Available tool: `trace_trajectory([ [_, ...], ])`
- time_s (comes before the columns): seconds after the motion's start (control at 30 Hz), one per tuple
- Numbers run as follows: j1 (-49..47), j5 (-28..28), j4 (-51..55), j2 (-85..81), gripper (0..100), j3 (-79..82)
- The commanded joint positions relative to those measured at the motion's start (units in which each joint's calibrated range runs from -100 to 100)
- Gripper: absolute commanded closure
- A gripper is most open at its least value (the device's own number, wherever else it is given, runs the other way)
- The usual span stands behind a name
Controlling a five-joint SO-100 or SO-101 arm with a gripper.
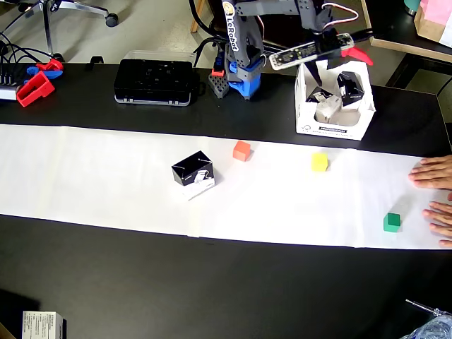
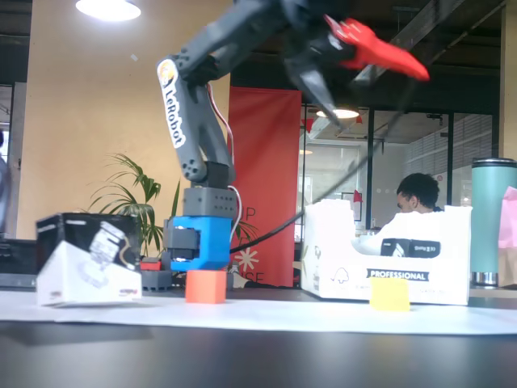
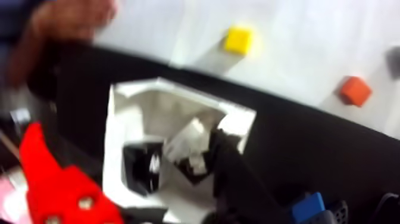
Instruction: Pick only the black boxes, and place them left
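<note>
One black box (image 1: 192,171) lies on the white paper strip left of centre in the overhead view, and at the far left in the fixed view (image 2: 87,257). More black boxes (image 1: 351,87) sit tumbled inside the big white open-topped carton (image 1: 311,116); the wrist view shows them (image 3: 143,168) at its bottom. My gripper (image 1: 349,52) hovers above that carton, open, with nothing between its fingers. In the fixed view the gripper (image 2: 380,99) is high over the carton (image 2: 339,267), its red finger (image 2: 380,48) spread from the black one. The wrist view looks down past the red finger (image 3: 56,184) into the carton (image 3: 119,119).
Small cubes lie on the paper: orange (image 1: 241,150), yellow (image 1: 319,162) and green (image 1: 391,222). A person's hands (image 1: 434,173) rest on the paper's right end. A black device (image 1: 154,80) and red parts (image 1: 35,86) lie behind the strip, beside the arm's blue base (image 1: 240,81).
</note>
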Motion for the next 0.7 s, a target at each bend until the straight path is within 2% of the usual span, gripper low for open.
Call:
trace_trajectory([
  [0.0,19.9,0.1,-0.3,-5.4,46,-2.7],
  [0.1,32.8,0.3,-0.3,-5.3,46,-2.1],
  [0.2,41.7,2.3,-0.3,-4.6,46,2.1],
  [0.37,55.2,2.4,-0.4,1.9,46,4.5],
  [0.47,59.8,2.4,-0.6,8.1,46,4.1],
  [0.67,60.9,3.6,-1.0,17.1,46,3.6],
])
